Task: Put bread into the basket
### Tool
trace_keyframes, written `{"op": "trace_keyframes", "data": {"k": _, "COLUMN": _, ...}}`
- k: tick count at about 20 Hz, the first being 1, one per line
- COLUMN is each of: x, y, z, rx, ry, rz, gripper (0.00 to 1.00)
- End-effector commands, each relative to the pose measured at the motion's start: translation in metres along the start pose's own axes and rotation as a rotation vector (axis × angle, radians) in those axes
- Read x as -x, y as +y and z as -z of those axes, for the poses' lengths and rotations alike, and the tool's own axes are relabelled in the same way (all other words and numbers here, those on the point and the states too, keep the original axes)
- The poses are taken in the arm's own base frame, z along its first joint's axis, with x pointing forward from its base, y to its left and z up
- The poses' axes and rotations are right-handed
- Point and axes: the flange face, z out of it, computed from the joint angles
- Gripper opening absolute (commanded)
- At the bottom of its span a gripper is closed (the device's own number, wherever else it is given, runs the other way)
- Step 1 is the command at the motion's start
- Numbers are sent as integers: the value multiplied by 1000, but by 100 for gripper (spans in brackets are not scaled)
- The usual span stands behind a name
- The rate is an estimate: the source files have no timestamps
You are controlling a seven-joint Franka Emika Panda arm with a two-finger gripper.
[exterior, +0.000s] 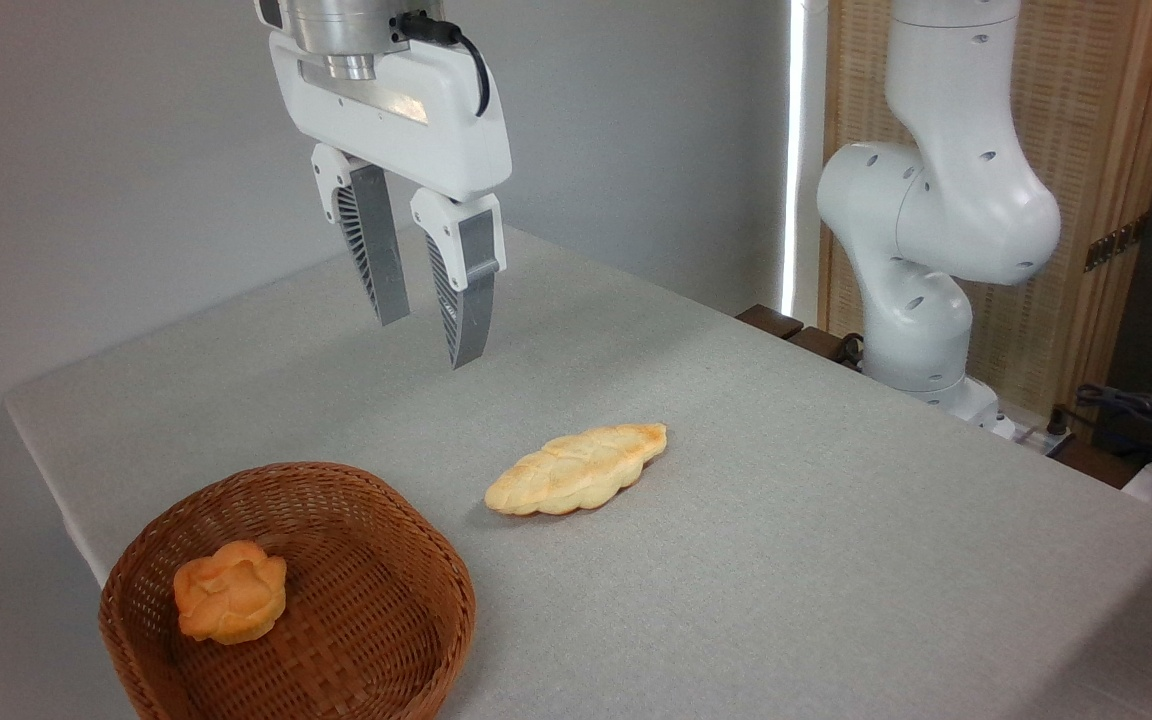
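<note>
The bread (230, 591), a small orange-golden bun with a lobed top, lies inside the round brown wicker basket (416, 560) at the lower left, toward the basket's left side. My gripper (428, 340) hangs open high above the table, up and to the right of the basket, with nothing between its grey ribbed fingers (377, 250).
A longer pale-yellow braided loaf (576, 470) lies on the grey tablecloth (836, 560) just right of the basket. The arm's white base (926, 250) stands at the table's far right edge. Cables and dark gear (1146, 420) sit beyond that edge.
</note>
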Motion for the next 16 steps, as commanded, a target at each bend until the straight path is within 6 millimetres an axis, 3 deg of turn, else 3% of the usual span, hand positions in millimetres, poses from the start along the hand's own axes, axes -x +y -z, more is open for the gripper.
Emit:
{"op": "trace_keyframes", "data": {"k": 1, "x": 2, "y": 5, "z": 2, "rx": 30, "ry": -14, "rz": 1, "gripper": 100}}
{"op": "trace_keyframes", "data": {"k": 16, "x": 1, "y": 4, "z": 2, "rx": 24, "ry": -7, "rz": -8, "gripper": 100}}
